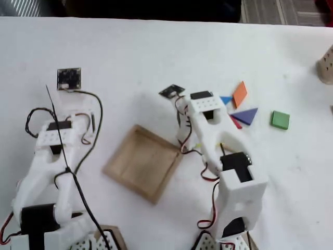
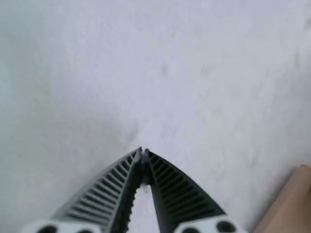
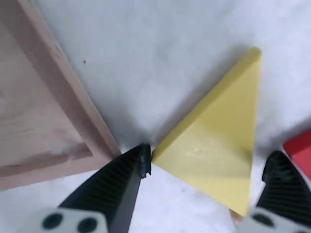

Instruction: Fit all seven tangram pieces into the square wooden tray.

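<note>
Wooden tray (image 1: 143, 162): lies skewed on the white table (image 1: 156, 47), between the two arms.
Yellow triangle (image 3: 218, 145): flat on the table just beside the tray's outer rim.
Right gripper (image 3: 209, 162): fingers spread wide around the yellow triangle, one tip at its corner.
Left gripper (image 2: 143, 153): tips pressed together over bare table.
Loose pieces: orange piece (image 1: 240, 94), blue triangle (image 1: 226, 99), purple triangle (image 1: 246, 115), red piece (image 1: 235, 122) and green square (image 1: 280, 120), grouped on the table apart from the tray.

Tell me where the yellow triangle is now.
In the right wrist view, the yellow triangle lies between the open right tool's fingers, beside the wooden tray.
</note>
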Available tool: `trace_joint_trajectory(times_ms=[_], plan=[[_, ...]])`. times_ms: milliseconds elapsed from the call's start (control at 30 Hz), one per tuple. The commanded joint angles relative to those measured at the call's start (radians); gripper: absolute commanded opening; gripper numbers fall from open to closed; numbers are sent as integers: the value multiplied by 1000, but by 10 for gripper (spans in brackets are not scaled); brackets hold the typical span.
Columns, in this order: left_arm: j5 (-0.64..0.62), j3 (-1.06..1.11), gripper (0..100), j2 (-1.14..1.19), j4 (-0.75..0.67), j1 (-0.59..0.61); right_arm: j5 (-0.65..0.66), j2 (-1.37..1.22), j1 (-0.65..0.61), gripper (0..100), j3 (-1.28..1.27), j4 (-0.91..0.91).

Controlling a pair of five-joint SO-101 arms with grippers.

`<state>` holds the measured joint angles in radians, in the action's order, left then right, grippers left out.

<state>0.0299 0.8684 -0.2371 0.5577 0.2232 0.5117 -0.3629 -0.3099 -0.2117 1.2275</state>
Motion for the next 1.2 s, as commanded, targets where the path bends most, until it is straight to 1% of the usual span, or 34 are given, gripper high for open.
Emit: trace_joint_trajectory(times_ms=[0,133,400,500,633,767,833,1000,1067,1167], plan=[[11,-31,24,-47,-28,10,-37,13,-30,354,48,5],[11,-31,24,-47,-28,10,-41,16,-33,354,49,24],[11,-31,24,-47,-28,10,-48,128,-41,354,38,45],[11,-31,24,-47,-28,10,-46,150,-42,354,12,27],[11,-31,24,-47,-28,10,-41,128,-33,354,-8,-4],[11,-31,24,-47,-28,10,-15,85,4,352,-18,-21],[11,-31,24,-47,-28,10,9,61,25,321,-15,-28],[11,-29,24,-47,-28,10,43,36,31,180,-12,-30],[11,-29,24,-47,-28,10,48,36,31,183,-12,-30],[11,-29,24,-47,-28,10,48,36,31,228,-12,-27]])
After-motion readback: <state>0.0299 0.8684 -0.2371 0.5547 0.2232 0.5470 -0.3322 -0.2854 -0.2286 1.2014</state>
